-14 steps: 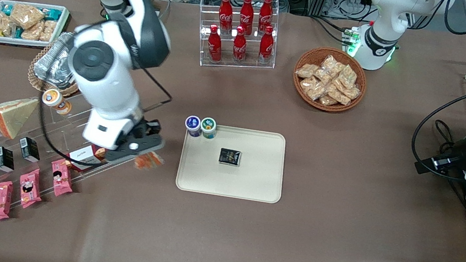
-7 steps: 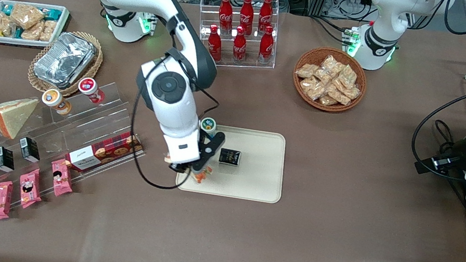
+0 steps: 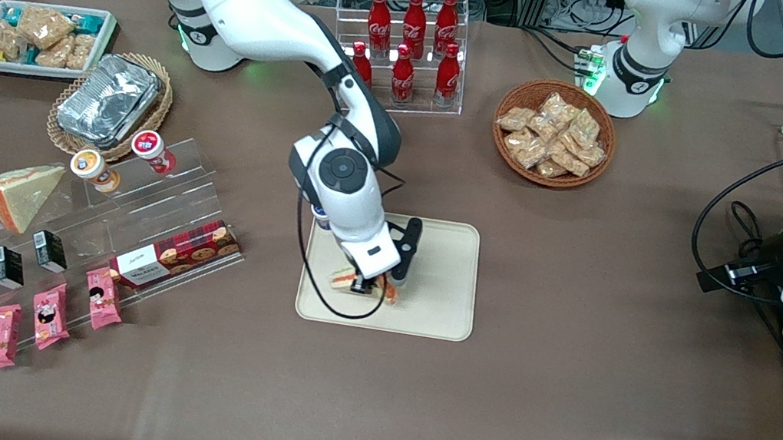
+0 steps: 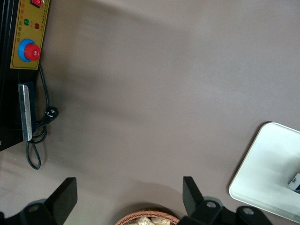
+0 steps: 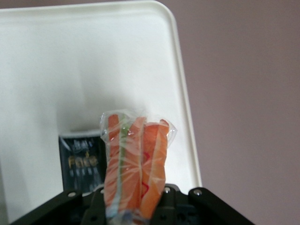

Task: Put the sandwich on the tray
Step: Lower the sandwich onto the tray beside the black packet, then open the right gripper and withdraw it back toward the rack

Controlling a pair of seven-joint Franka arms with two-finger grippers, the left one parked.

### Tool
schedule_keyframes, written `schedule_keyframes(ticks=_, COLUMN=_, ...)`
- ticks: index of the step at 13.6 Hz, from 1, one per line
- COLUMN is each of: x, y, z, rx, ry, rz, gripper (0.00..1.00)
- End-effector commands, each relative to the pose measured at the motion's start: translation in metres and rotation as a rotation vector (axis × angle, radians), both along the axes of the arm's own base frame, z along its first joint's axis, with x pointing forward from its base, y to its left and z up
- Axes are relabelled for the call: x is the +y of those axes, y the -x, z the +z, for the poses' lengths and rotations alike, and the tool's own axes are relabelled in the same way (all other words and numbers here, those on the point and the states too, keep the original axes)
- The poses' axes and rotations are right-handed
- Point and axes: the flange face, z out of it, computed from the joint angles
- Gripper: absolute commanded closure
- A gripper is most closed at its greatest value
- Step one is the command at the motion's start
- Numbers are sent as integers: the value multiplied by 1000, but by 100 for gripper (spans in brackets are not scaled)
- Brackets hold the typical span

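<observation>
Swinging in from the acrylic rack (image 3: pixel 91 206) at its own end of the worktop (image 3: pixel 567 394), your working arm has carried the sandwich (image 3: pixel 351 281) across in the last second: a second ago the tool (image 3: pixel 372 288) hung just off the rack's end, half a second ago it had reached the tray's near corner, and now it sits over the tray (image 3: pixel 436 312) itself. You can take that as the carry being essentially done; what remains, as I judge it, is lowering and letting go.

Taking the tray as your landmark, the spare wedge sandwich (image 3: pixel 19 194) rests on the rack well away toward the working arm's end. Over the tray, the wrapped sandwich hangs from the tool, nearer the front camera than the tray's middle. The small dark packet (image 5: pixel 80 161) on the tray lies just beside the sandwich (image 5: pixel 136 164) in the wrist view.

Your tool (image 5: pixel 133 206) is narrowed onto the wedge's lower end, filling edge-on to the wrist camera. Whether the sandwich already touches the tray, you cannot tell.
</observation>
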Motion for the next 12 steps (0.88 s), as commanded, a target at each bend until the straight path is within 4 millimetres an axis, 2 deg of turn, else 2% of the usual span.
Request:
schedule_keyframes(ticks=1, x=15, y=-7, z=-19, rx=-56, ry=-20, rz=95, gripper=96)
schedule_keyframes(ticks=5, x=13, y=-16, z=-24, rx=-117, ry=-35, rz=153, gripper=92)
schedule_keyframes(ticks=6, x=13, y=-16, z=-28, rx=-113, ry=-35, rz=143, gripper=79)
schedule_keyframes(ticks=8, x=16, y=-14, z=-35, rx=-128, ry=-52, rz=133, gripper=43)
schedule_keyframes(ticks=9, x=15, y=-15, z=-36, rx=-132, ry=-57, rz=127, gripper=6)
schedule_keyframes(ticks=10, x=13, y=-17, z=-34, rx=-132, ry=-63, rz=115, gripper=1)
schedule_keyframes(ticks=12, x=8, y=-24, z=-14, rx=-143, ry=-77, rz=96, gripper=1)
